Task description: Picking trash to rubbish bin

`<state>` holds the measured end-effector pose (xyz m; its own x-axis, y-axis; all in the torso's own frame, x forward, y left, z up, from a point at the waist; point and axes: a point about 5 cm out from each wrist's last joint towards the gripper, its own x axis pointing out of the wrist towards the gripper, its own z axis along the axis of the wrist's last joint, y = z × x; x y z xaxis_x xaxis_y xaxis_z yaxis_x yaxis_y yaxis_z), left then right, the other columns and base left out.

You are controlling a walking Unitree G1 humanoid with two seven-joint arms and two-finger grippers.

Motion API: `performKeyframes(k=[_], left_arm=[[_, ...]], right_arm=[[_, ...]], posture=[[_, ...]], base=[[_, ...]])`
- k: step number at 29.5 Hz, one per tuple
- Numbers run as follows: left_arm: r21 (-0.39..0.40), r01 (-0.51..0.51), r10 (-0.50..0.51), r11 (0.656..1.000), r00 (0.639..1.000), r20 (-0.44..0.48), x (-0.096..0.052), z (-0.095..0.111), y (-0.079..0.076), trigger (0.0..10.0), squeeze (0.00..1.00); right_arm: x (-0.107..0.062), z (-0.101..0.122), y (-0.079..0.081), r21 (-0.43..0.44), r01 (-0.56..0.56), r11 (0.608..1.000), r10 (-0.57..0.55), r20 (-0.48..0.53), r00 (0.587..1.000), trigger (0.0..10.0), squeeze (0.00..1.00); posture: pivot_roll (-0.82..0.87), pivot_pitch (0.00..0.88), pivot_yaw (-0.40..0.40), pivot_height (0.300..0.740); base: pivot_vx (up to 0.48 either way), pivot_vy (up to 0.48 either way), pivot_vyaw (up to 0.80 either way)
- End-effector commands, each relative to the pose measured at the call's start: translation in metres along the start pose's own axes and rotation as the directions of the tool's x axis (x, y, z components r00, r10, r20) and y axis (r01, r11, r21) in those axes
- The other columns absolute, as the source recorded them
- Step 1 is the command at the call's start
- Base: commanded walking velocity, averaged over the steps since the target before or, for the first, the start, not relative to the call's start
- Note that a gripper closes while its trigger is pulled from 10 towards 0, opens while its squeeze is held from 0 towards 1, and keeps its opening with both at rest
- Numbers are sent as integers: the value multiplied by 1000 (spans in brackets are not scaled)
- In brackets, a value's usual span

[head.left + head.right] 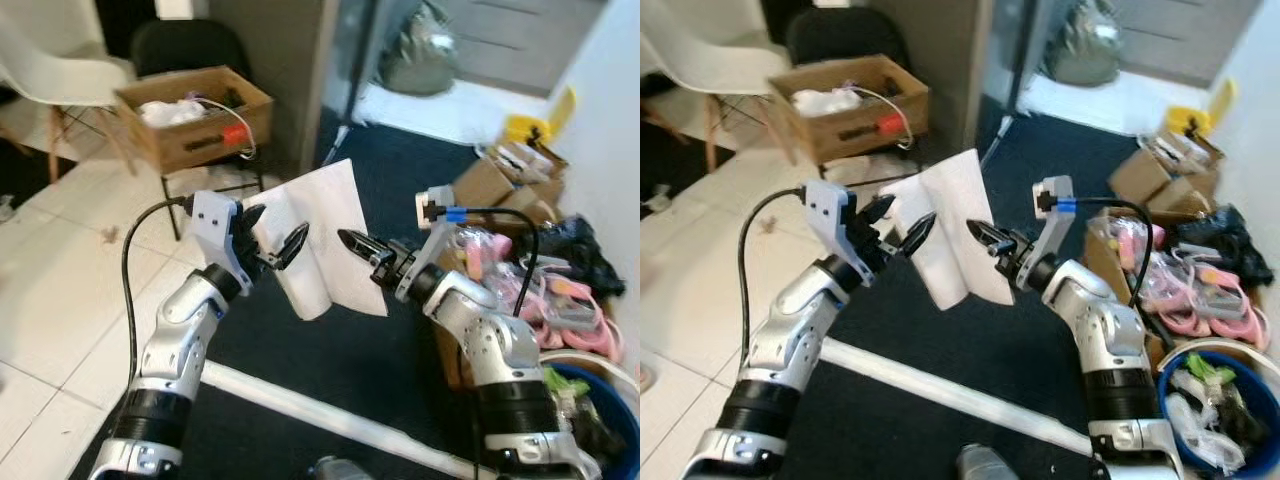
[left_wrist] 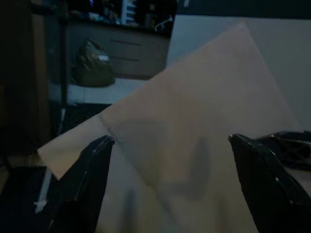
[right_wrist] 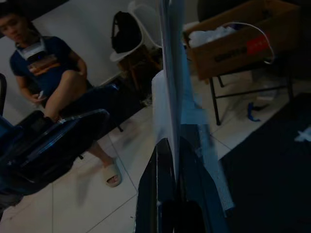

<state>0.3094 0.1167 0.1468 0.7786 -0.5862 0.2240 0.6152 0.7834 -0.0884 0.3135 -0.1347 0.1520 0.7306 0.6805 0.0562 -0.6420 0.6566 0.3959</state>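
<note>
Left gripper [image 1: 268, 237] is hanging open, fingers spread beside the white paper sheet [image 1: 322, 230], gripping nothing. Right gripper [image 1: 979, 236] is pinching the sheet's edge, holding it upright in mid-air. Blue rubbish bin [image 1: 1174, 420] is sitting lower right, nearer the right arm.

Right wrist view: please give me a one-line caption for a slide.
Right gripper shut on a white paper sheet seen edge-on, with a seated person behind.

A lived-in home room: white tile floor [image 1: 60, 260] beside dark carpet [image 1: 400, 170], a white chair [image 1: 50, 70], a cardboard box [image 1: 195, 115] on a black chair, clutter [image 1: 540, 270] piled along the wall.
</note>
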Motion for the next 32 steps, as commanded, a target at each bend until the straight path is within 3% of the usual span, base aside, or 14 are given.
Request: performKeyframes(k=[1,25,32], left_arm=[[-20,1,-1,1000,1000,5,-1,-2,-1,10000,0],[-37,8,-8,999,1000,14,-2,-3,-1,10000,0],[-36,10,-9,999,1000,15,-2,-2,-1,10000,0]], right_arm=[[-1,5,0,-12,-2,1000,2,27,1000,10000,0],[-1,2,0,-21,-5,1000,5,24,1000,10000,0],[-1,2,-1,-15,-4,1000,4,29,1000,10000,0]], posture=[[-59,0,-32,740],[-57,0,-35,740],[-56,0,-37,740]], base=[[360,0,0],[450,0,0],[471,0,-516]])
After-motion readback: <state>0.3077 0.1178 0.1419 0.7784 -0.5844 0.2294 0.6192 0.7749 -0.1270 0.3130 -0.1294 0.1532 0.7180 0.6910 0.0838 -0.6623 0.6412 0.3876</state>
